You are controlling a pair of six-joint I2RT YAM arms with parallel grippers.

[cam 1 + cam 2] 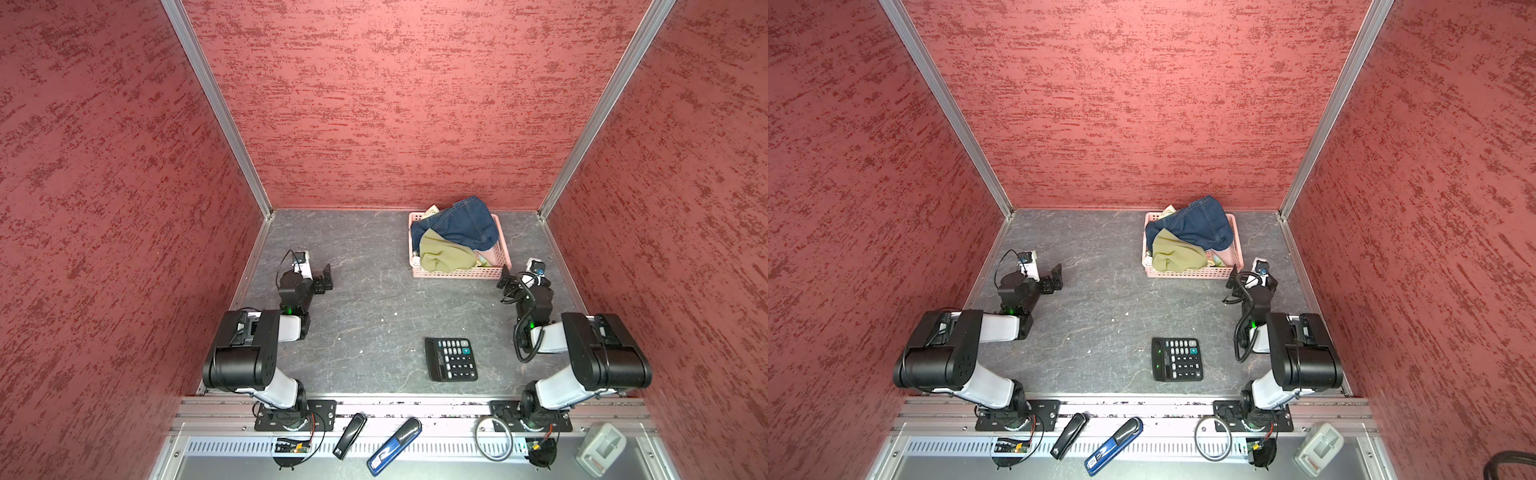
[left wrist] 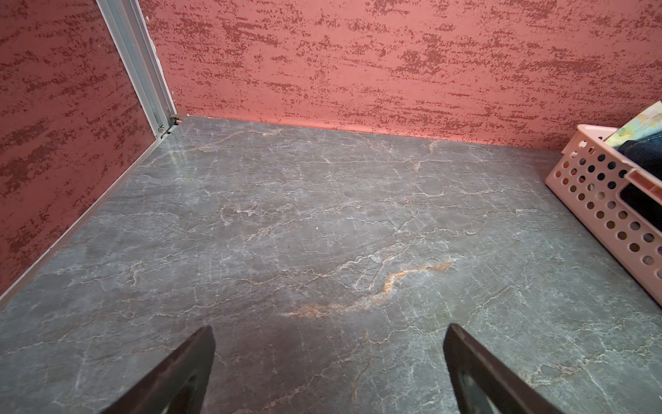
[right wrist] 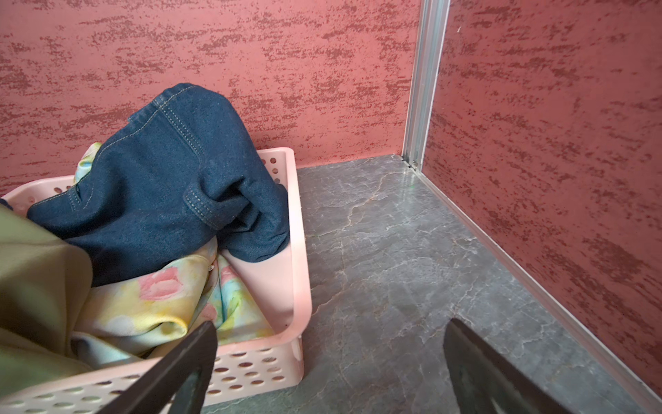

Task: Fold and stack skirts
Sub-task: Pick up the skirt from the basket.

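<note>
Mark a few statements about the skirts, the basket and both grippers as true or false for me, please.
1. The denim skirt lies over the floral skirt in the pink basket. True.
2. The left gripper is open above the table. True.
3. The olive-green skirt is spread flat on the table. False: it is bunched in the basket.
4. The right gripper grips the floral skirt. False: it is open and holds nothing.
5. The calculator sits in the basket. False: it lies on the table.
</note>
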